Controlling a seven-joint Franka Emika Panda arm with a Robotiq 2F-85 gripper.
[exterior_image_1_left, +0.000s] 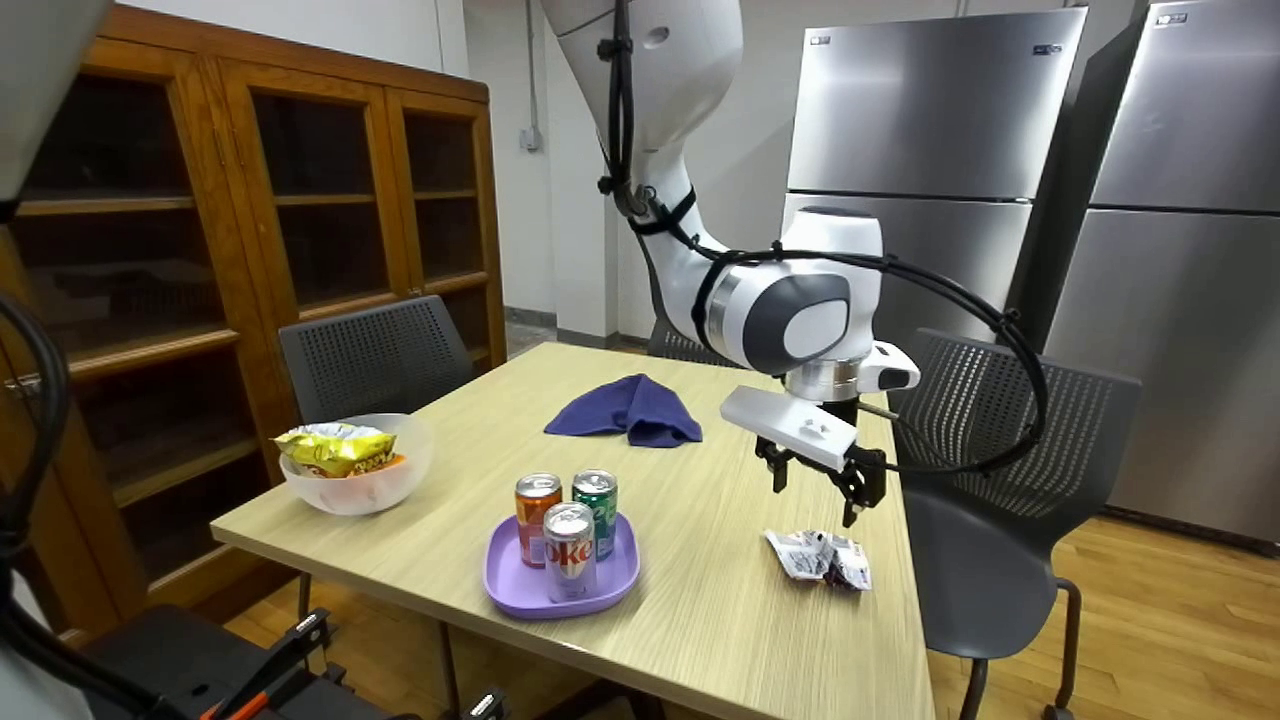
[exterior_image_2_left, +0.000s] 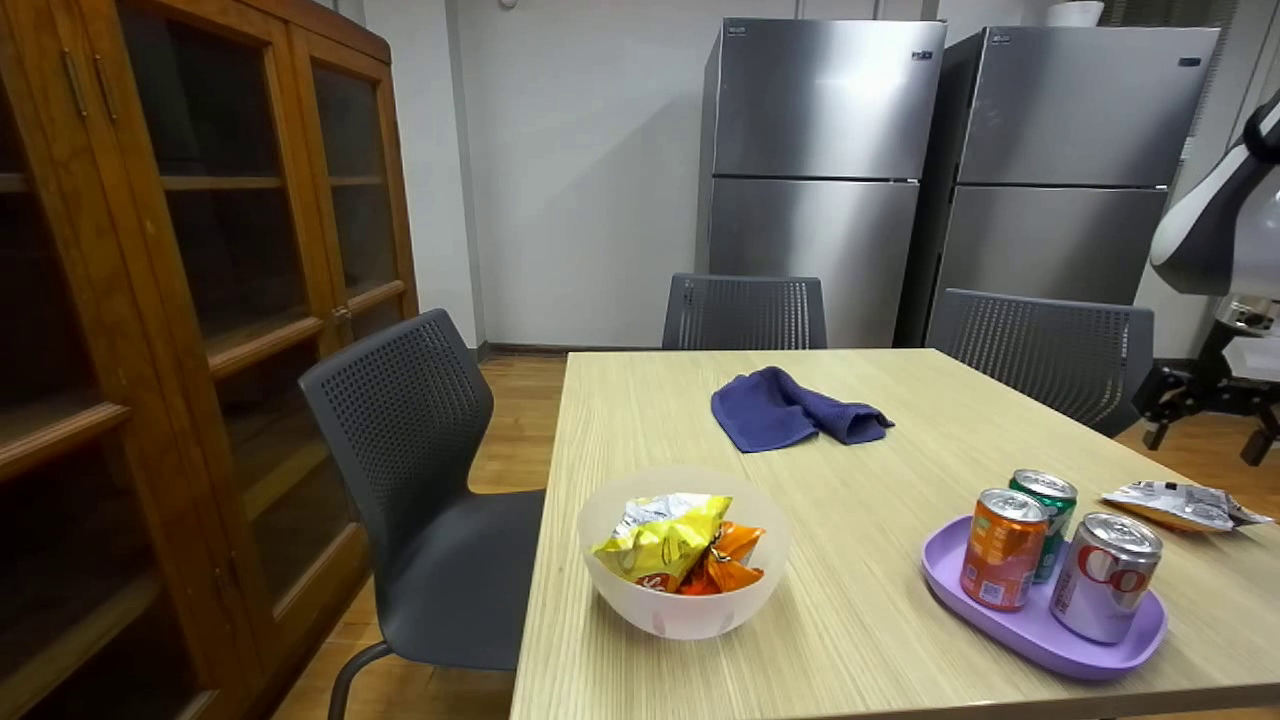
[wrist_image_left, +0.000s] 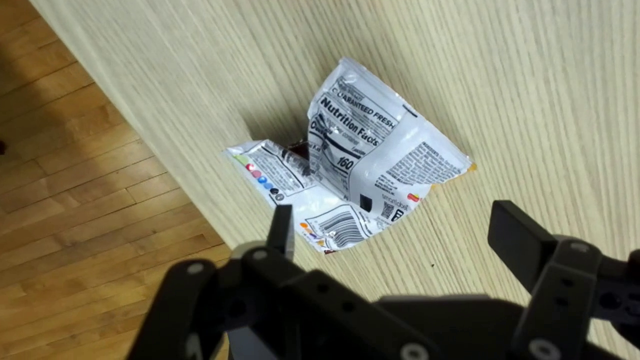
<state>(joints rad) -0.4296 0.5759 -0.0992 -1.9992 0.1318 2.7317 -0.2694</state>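
A crumpled white snack bag (wrist_image_left: 370, 150) lies folded on the table with its printed back up. It also shows in both exterior views (exterior_image_1_left: 820, 558) (exterior_image_2_left: 1185, 505), near the table's edge. My gripper (wrist_image_left: 392, 220) is open and empty, fingers pointing down. It hangs above the bag, apart from it, in both exterior views (exterior_image_1_left: 815, 500) (exterior_image_2_left: 1205, 447). In the wrist view the left finger overlaps the bag's lower edge, and the right finger is over bare wood.
A purple tray (exterior_image_1_left: 510, 598) holds an orange can (exterior_image_1_left: 538, 512), a green can (exterior_image_1_left: 597, 505) and a silver can (exterior_image_1_left: 570, 560). A frosted bowl (exterior_image_2_left: 690, 615) holds a yellow bag (exterior_image_2_left: 660, 545) and an orange bag (exterior_image_2_left: 730, 565). A blue cloth (exterior_image_2_left: 790, 410) lies farther back. Chairs (exterior_image_1_left: 1010, 430) surround the table.
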